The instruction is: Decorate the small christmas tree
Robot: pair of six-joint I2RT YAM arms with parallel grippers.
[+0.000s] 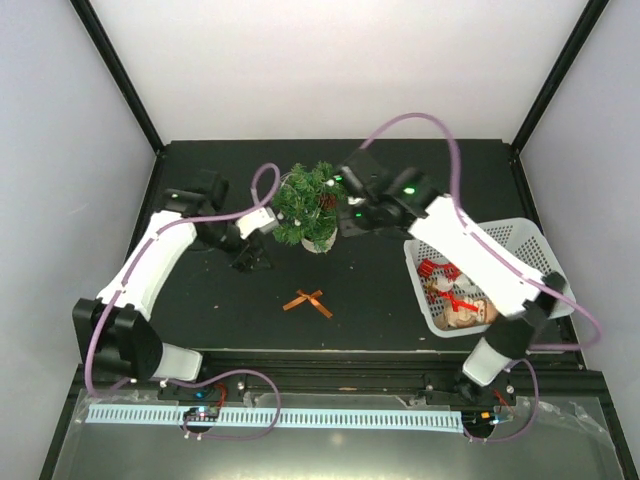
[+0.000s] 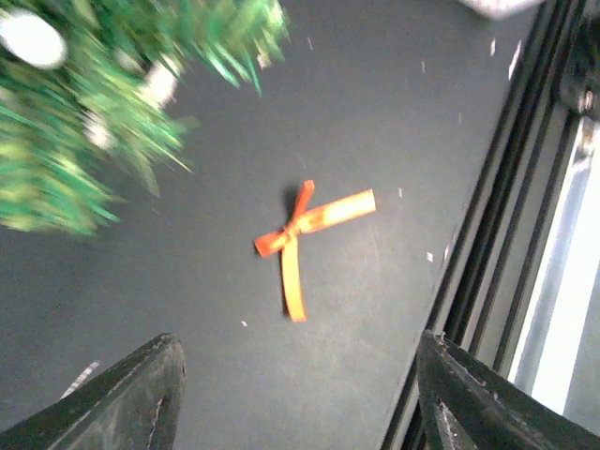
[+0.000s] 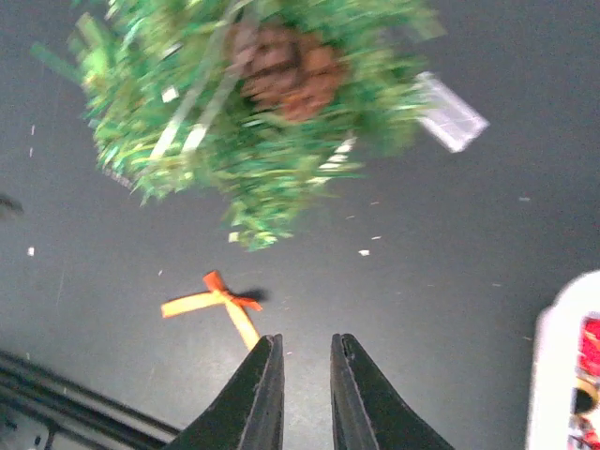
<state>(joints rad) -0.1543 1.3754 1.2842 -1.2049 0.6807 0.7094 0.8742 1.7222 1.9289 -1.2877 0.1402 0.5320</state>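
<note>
Orange ribbon bow (image 2: 298, 228) lies flat on the black worktop (image 1: 220, 310), on my side of the small christmas tree (image 1: 308, 203), which stands mid-worktop between both arms. My left gripper (image 2: 295, 342) is spread wide and empty, with the bow dead ahead between its fingers, so I judge it the nearer one. The right gripper (image 3: 307, 339), nearly pressed together and pinching nothing, hangs just beside the tree's right flank.

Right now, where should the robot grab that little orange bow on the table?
At the knot in the middle of the bow, coming straight down from above. It lies flat on the table with its thin tails spread out, so the knot is likely the thickest bit to pinch.
</note>
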